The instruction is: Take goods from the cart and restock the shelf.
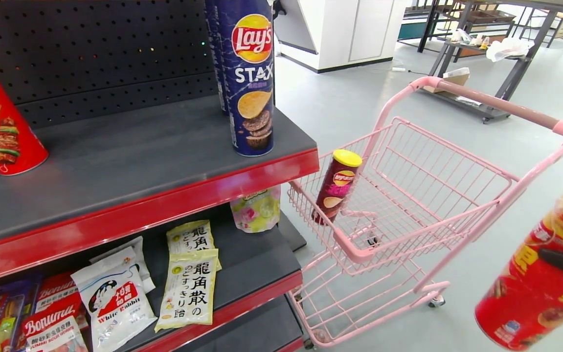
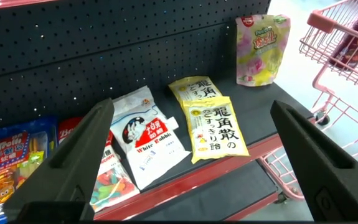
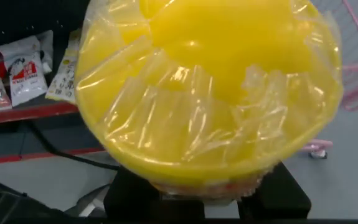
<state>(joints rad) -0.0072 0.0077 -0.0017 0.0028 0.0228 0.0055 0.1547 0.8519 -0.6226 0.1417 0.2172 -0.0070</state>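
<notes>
Upper shelf [image 1: 139,161]: red can [image 1: 2,132] at left, tall blue can [image 1: 252,83] near its right end. Left gripper [image 2: 191,109] spread wide, empty, facing snack packets [image 2: 213,124] below. Pink cart [image 1: 433,195] holds a dark red can [image 1: 337,186]. Right gripper [image 1: 562,264] clamps a yellow-lidded can [image 1: 530,293].

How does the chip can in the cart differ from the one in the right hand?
The cart can is maroon; the held can is bright red. The cart can leans in a corner of the pink cart; the held can is gripped tilted by the right hand, outside the cart. Both have yellow lids.
</notes>
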